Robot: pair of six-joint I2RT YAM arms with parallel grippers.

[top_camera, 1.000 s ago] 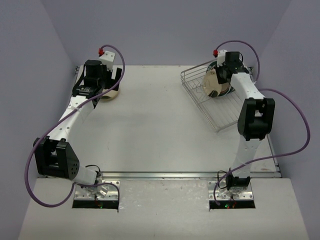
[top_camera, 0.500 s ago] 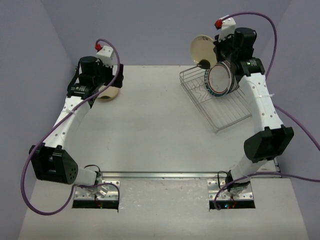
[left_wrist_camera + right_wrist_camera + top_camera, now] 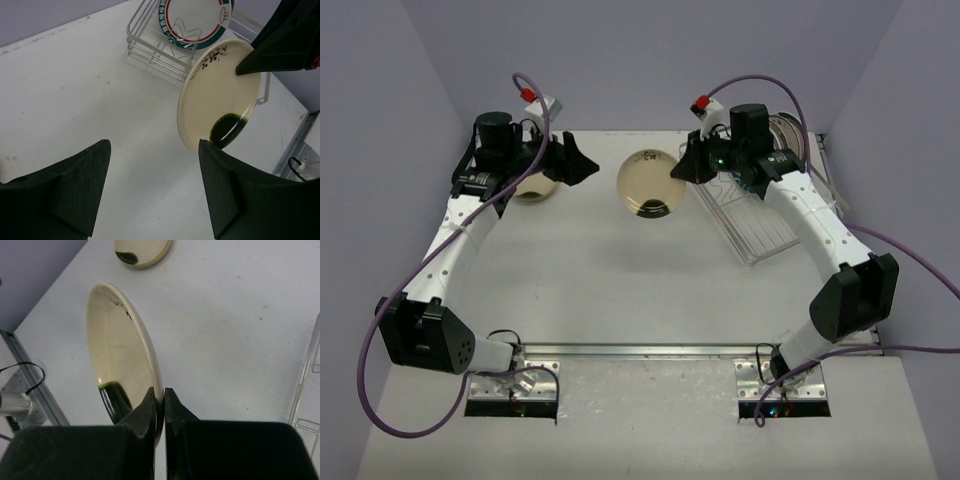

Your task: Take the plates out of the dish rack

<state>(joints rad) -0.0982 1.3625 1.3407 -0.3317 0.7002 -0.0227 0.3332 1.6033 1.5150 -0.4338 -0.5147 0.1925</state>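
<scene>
A matte white table (image 3: pixel 620 280), faintly speckled, stands enclosed on three sides by plain pale-lavender walls (image 3: pixel 650 60) under soft, even light.

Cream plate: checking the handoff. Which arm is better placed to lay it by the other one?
Left, probably: left gripper open, facing the held plate; the other plate lies near it.

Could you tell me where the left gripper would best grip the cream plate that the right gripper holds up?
Probably the free rim opposite the right gripper, approached from the left arm's side, one finger on each face. The cream plate is held on edge in the air, so only its thin rim fits the left gripper.
</scene>
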